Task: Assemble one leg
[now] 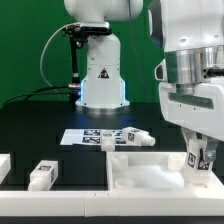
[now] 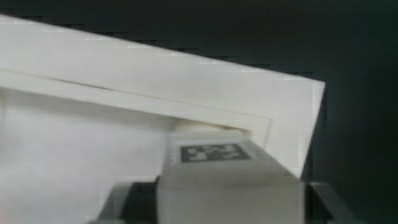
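Note:
My gripper [image 1: 200, 163] hangs at the exterior view's right, shut on a leg [image 1: 194, 158], a chunky white block with a square tag mark. It holds the leg upright at the right corner of the large flat white panel [image 1: 140, 176]. In the wrist view the leg [image 2: 222, 180] sits between my dark fingers [image 2: 135, 203], its tagged end down against the panel's corner [image 2: 160, 100], inside the raised rim. Whether the leg touches the panel I cannot tell.
Two more legs lie by the marker board [image 1: 92, 136] behind the panel. A fourth leg [image 1: 41, 175] lies at the front left, and another white part [image 1: 4, 163] shows at the left edge. The robot base [image 1: 100, 75] stands behind.

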`<state>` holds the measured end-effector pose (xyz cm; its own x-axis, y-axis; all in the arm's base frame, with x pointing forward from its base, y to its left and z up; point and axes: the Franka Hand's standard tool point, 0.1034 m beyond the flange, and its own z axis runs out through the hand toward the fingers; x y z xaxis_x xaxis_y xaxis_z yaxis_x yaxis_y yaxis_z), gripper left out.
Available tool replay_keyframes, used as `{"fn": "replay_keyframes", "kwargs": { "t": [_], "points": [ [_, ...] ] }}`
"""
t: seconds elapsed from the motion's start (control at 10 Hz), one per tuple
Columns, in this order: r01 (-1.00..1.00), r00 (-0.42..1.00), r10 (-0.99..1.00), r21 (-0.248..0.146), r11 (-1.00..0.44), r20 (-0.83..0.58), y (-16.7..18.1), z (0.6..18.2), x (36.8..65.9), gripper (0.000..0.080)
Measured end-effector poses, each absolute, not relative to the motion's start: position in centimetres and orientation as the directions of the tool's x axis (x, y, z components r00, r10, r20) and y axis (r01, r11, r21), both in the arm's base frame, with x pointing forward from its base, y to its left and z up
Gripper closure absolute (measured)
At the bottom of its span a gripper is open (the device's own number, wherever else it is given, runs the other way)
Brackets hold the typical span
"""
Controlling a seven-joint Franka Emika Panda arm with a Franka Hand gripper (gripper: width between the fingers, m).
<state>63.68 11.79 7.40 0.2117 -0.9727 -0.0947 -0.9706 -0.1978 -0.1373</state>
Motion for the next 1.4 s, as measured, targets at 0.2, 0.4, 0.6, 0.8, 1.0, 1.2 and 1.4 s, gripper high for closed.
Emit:
{"fn": "replay_keyframes", "kwargs": {
  "t": [0.2,0.4,0.6,0.8,1.0,1.2,1.4],
  "points": [
    [-0.904,0.412,-0.909,-0.153,-0.4,-0.057,11.4,7.4,63.7,0.041],
    [-0.685,0.722,-0.692,-0.144,-0.715,-0.001,11.4,7.6,63.8,0.0178],
    [-0.551,0.829,-0.559,-0.14,-0.823,0.024,11.6,7.6,63.7,0.0156],
    [-0.421,0.902,-0.429,-0.125,-0.898,0.042,11.4,7.5,63.7,0.0151],
    [-0.095,0.994,-0.097,-0.034,-0.995,0.053,10.8,7.6,64.5,0.015],
    [-0.181,0.982,-0.184,-0.047,-0.982,0.053,10.8,7.5,64.5,0.017],
    [-0.261,0.964,-0.263,-0.051,-0.964,0.049,10.9,7.5,64.5,0.0349]
  ]
}}
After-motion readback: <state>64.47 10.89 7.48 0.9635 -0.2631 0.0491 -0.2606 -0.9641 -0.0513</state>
